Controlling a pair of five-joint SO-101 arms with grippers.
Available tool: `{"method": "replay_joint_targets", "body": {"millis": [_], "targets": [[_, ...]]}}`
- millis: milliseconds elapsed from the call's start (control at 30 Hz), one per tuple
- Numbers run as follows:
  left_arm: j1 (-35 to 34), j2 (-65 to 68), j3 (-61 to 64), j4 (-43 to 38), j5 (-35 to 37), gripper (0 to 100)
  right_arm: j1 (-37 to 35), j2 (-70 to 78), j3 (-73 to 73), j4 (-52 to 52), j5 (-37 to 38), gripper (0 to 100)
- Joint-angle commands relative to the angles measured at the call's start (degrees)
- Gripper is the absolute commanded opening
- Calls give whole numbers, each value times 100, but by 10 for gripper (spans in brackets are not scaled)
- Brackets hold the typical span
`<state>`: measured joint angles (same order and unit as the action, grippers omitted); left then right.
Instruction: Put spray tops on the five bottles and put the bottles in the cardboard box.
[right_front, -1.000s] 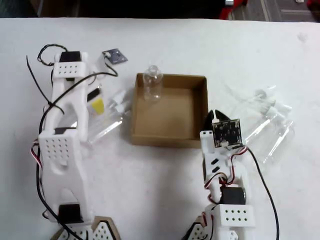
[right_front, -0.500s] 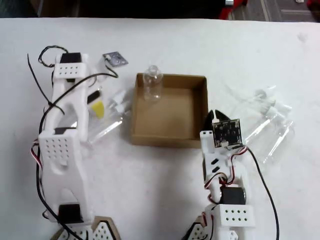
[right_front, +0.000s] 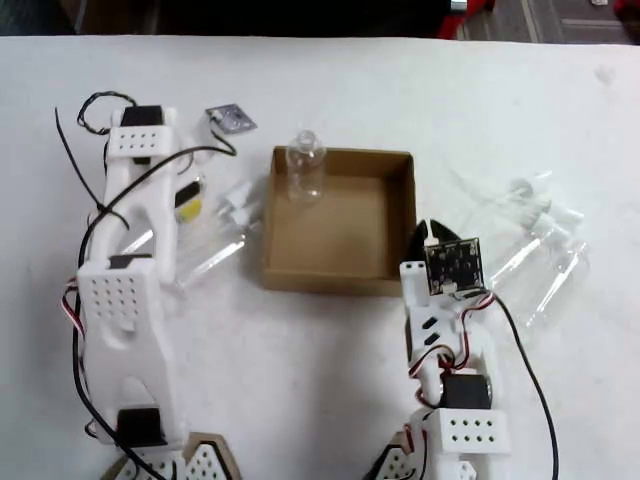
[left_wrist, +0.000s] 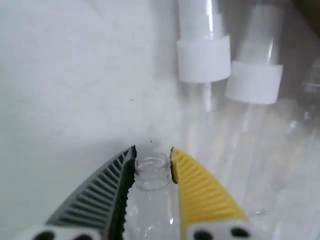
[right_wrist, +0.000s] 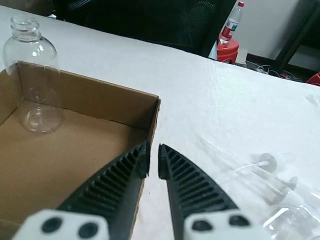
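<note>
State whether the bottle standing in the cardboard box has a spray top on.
Off. The bottle stands upright in the cardboard box with a bare open neck.

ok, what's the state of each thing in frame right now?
cardboard box: open, one bottle inside
bottle in box: upright, no spray top
left gripper: shut on held bottle at its neck
held bottle: no spray top
right gripper: slightly open, empty, beside the box
spray tops: loose, lying on table
bottles on the right: lying on table
</note>
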<state>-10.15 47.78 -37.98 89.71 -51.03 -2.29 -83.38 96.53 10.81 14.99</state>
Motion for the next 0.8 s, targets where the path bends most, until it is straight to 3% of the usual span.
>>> {"method": "replay_joint_targets", "body": {"millis": [0,100,233,467,533,767], "targets": [[127,-180,-615,633,-9,23,22,31,62,-127,26,18],[198,-180,-1345,1292,-9,22,22,31,62,-127,26,18],[215,-198,-2119,1284,79,21,22,31,62,-119,35,18],[655,-1147,-2831,1292,2523,21,22,31,62,-119,35,18],[884,-1763,-2831,1292,2892,21,22,31,62,-119,35,18],[1455,-3503,-2831,1292,2954,21,22,31,62,-119,44,18]]}}
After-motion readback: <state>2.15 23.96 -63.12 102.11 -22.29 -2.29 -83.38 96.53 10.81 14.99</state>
